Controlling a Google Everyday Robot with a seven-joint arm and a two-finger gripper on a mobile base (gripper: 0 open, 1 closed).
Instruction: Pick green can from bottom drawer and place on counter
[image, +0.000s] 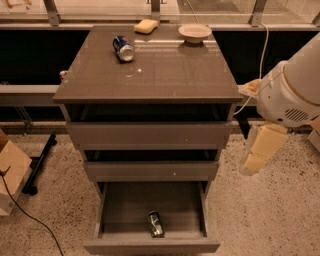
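Camera view: looks down from the near side on a counter (165, 75) with three drawers under it.
green can (156, 224): lies on its side in the bottom drawer (125, 207), close to the tray's near wall, about mid-width, long axis running near to far.
bottom drawer: pulled well out toward the near side, tray floor in view.
middle drawer (150, 171): front stands a little nearer than the top drawer's.
top drawer (150, 135): front just under the counter's near edge, dark gap above it.
counter: glossy grey-brown square top, wider than the drawers.
blue can (123, 48): on its side on the counter, far left of centre, silver end turned toward the near side.
sponge (146, 26): yellow, at the counter's far edge, just beyond the blue can.
bowl (195, 32): pale and shallow, far right part of the counter, near the sponge.
arm (295, 90): white rounded housing at the scene's right edge, right of the counter.
gripper (252, 162): cream-coloured, hangs below the arm, right of the middle drawer and apart from it, well apart from the green can; spread wide open.
box (10, 170): cardboard, on the speckled floor at far left.
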